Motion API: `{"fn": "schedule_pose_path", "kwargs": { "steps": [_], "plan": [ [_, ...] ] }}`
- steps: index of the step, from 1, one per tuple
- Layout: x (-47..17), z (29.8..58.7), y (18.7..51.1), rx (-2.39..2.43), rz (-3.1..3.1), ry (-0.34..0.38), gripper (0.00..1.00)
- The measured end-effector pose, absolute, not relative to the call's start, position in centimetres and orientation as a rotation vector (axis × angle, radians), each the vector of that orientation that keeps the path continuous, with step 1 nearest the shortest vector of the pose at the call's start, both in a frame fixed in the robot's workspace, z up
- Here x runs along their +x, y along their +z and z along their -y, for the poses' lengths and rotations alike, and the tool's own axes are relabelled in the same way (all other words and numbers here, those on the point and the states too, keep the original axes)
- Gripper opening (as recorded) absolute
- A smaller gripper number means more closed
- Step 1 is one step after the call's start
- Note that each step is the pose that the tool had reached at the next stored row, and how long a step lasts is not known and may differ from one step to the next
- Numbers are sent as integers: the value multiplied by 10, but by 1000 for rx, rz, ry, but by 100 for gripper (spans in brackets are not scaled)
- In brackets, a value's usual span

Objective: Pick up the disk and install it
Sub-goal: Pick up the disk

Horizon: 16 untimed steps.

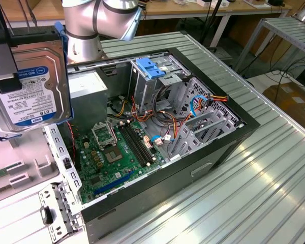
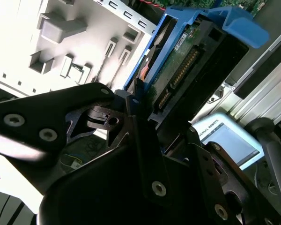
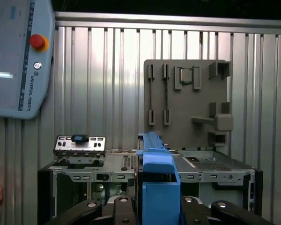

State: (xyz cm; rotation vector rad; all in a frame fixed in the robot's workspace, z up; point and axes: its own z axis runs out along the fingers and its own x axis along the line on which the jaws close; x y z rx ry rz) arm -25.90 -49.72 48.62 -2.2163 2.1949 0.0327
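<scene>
**A:** What does the claw (image 3: 157,211) hold?

**B:** One disk (image 1: 30,86), pinched by its flat faces between closed fingers (image 3: 123,213). It hangs in the air at the exterior view's left, outside the open computer case (image 1: 193,152) and above a grey parts tray (image 1: 15,168).

**A:** And how does the disk look?

**B:** In the exterior view it has a silver metal face with a white-and-blue label, and bright blue plastic rails run along its edges. The second wrist view shows the other face: dark, with a green circuit board, a row of connector pins and a blue tab (image 2: 239,26) at the far end.

**A:** The count?

**B:** One disk, one case, one parts tray, one robot arm (image 1: 91,20). One more blue plastic carrier (image 1: 150,67) sits atop the drive cage inside the case. One green motherboard (image 1: 112,152) lines the case floor. The case stands on a ribbed metal desk (image 1: 264,193).
</scene>
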Motion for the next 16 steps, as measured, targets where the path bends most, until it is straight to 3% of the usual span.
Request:
{"fn": "schedule_pose_path", "kwargs": {
  "steps": [16],
  "plan": [
    [-245, 507, 486, -2216, -2195, 33, 36]
  ]
}}
